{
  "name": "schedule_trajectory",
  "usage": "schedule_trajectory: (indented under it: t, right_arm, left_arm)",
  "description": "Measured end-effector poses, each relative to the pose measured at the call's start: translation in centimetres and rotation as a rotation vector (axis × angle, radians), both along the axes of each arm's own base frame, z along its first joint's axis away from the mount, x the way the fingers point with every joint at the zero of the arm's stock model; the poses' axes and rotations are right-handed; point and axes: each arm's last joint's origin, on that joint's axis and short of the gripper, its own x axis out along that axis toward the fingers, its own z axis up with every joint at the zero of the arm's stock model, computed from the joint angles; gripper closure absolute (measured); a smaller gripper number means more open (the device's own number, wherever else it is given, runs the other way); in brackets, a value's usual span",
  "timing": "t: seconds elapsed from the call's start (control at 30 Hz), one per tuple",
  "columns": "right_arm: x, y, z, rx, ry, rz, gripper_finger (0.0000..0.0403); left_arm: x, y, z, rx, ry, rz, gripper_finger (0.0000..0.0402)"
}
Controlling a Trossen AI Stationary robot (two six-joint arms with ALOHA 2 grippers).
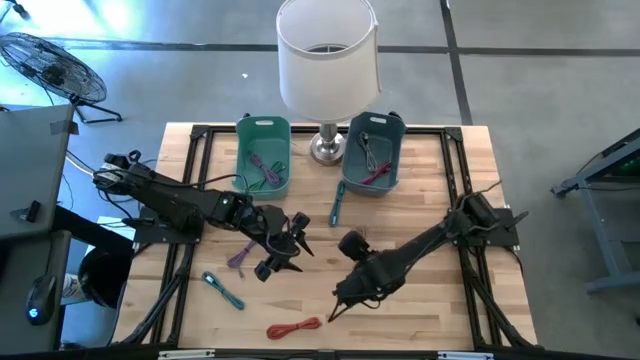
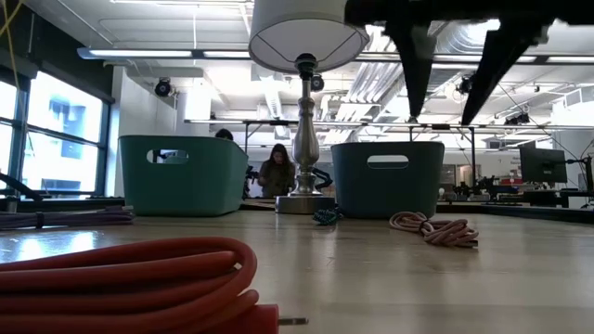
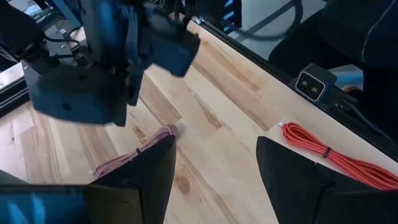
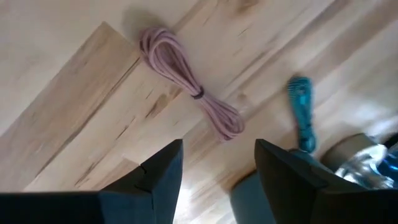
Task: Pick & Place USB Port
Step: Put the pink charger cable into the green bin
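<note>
Right now the pink cable, a small tied coil, lies on the wooden surface near the middle, between the two arms. Above it the right gripper hovers with jaws parted and empty; the left gripper nearby also stands wide and holds nothing. Such a cable looks light and floppy, so the banded waist seems the surest place to pinch.

Coiled pink cable lying flat, seemingly untouched
</note>
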Motion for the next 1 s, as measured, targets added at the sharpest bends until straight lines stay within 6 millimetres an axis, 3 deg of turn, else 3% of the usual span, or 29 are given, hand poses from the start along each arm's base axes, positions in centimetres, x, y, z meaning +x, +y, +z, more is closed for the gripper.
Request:
schedule_trajectory:
  t: [0.2,0.73,1.0]
  right_arm:
    - [0.9,-0.3,-1.2,0.047,0.051,0.018,0.0222]
    - [2.3,-0.9,-1.7,0.224,0.055,0.064,0.0225]
    - [2.9,-1.4,-4.0,0.198,0.135,0.040,0.0228]
  left_arm:
    - [0.0,0.0,0.0,0.000,0.001,-0.001,0.0183]
    - [-0.1,-0.2,0.0,-0.002,0.003,-0.004,0.0183]
    - [-0.1,-0.2,0.0,-0.005,0.005,-0.002,0.0183]
